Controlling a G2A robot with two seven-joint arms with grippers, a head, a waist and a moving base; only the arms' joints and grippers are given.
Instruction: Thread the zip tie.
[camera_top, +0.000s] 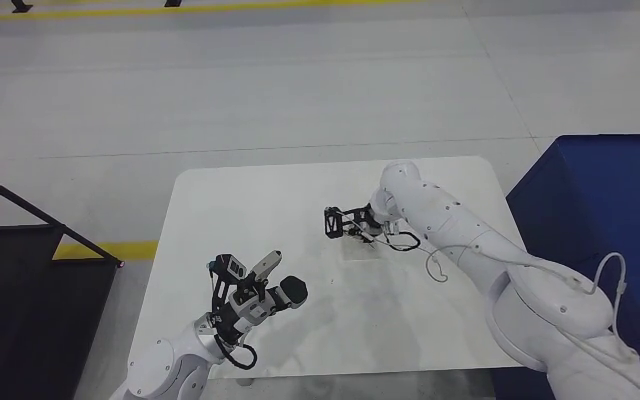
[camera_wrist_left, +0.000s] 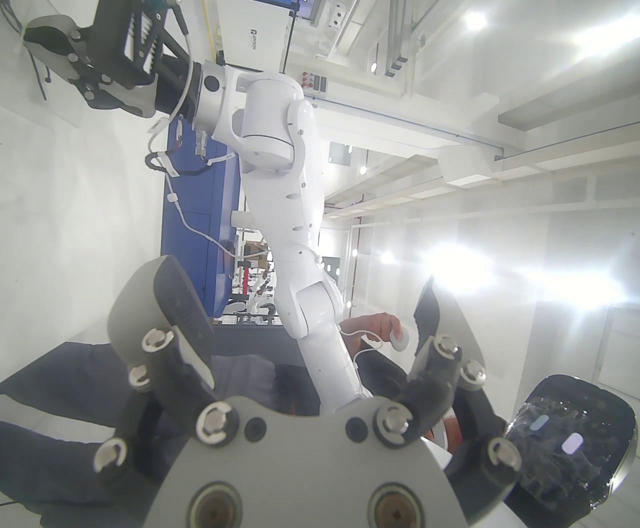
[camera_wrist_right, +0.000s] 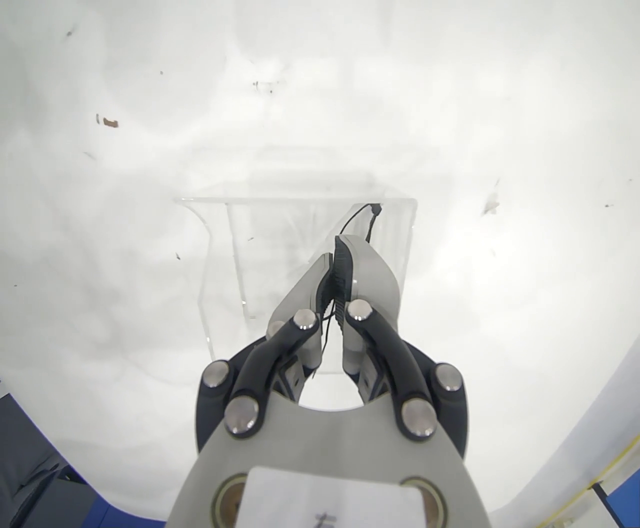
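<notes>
A thin black zip tie (camera_wrist_right: 369, 216) is pinched in my right gripper (camera_wrist_right: 334, 250), which is shut on it. The tie's head sticks out past the fingertips, and its strap runs back between the pads (camera_wrist_right: 340, 270). Just beyond lies a clear acrylic stand (camera_wrist_right: 260, 250) on the white table. From above, the right gripper (camera_top: 338, 222) hovers near the table's middle. My left gripper (camera_top: 276, 276) is raised at the front left, tilted upward. In the left wrist view it (camera_wrist_left: 300, 295) is open and holds nothing, with the right gripper (camera_wrist_left: 75, 65) far off.
The white table (camera_top: 250, 210) has bare surface all around the stand. A blue cabinet (camera_top: 590, 200) stands close to its right edge. A dark frame (camera_top: 40, 300) is off the left side. A black cable (camera_top: 405, 243) loops by the right wrist.
</notes>
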